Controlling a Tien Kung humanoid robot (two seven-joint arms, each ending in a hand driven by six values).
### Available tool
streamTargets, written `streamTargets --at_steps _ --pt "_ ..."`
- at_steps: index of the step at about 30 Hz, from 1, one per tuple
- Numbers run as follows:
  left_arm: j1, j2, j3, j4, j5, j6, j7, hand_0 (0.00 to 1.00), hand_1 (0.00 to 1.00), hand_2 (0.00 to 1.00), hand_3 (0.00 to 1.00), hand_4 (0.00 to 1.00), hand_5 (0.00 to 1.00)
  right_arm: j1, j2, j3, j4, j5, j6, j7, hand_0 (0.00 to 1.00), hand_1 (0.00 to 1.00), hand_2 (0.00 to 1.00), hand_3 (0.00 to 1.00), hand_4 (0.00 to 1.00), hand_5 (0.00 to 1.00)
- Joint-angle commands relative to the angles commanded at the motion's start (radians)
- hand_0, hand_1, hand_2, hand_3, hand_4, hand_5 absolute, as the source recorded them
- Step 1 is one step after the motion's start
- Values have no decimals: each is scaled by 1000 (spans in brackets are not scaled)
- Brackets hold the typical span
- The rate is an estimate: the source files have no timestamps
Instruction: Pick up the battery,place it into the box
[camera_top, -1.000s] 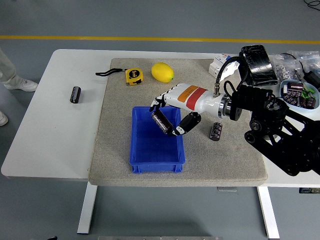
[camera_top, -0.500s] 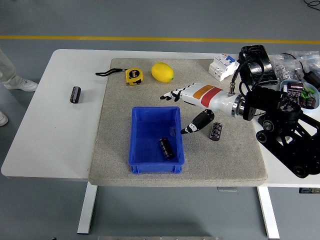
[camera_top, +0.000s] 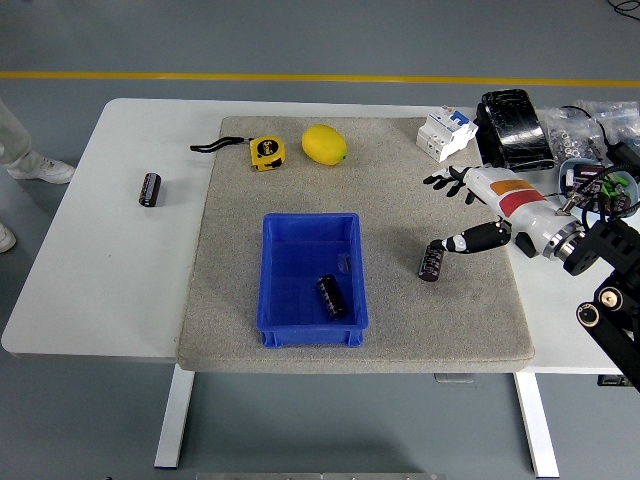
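A black battery (camera_top: 332, 297) lies inside the blue box (camera_top: 311, 331), toward its front right. A second battery (camera_top: 432, 263) lies on the grey mat just right of the box. A third battery (camera_top: 150, 189) lies on the bare white table at the far left. My right hand (camera_top: 452, 213) is open and empty over the mat's right side, with its thumb close above the second battery and its fingers spread toward the white breaker. The left arm is out of view.
A yellow tape measure (camera_top: 266, 152) and a lemon (camera_top: 325, 144) sit at the mat's back. A white breaker (camera_top: 445, 132), a black device (camera_top: 513, 127) and a bowl of batteries (camera_top: 596, 186) stand at the right. A person's shoe (camera_top: 40, 170) shows at the left edge.
My right hand let the battery go into the blue box, opened, and drew back to the right, away from the box. The battery now lies in the box.
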Motion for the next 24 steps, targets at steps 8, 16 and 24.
streamTargets --at_steps 8,16,24 --pt "6 2 -14 0 25 -6 5 486 504 563 687 644 769 -42 3 -37 -19 22 -93 -38 467 577 654 736 998 301" --pt "6 6 -3 -1 18 -9 3 487 502 563 687 645 769 -33 17 -85 -55 -6 -59 -65 486 582 656 730 998 326" --pt "0 5 20 -3 -6 -11 0 487 504 565 683 639 779 6 44 -117 -123 -8 -73 -59 493 585 656 728 998 331"
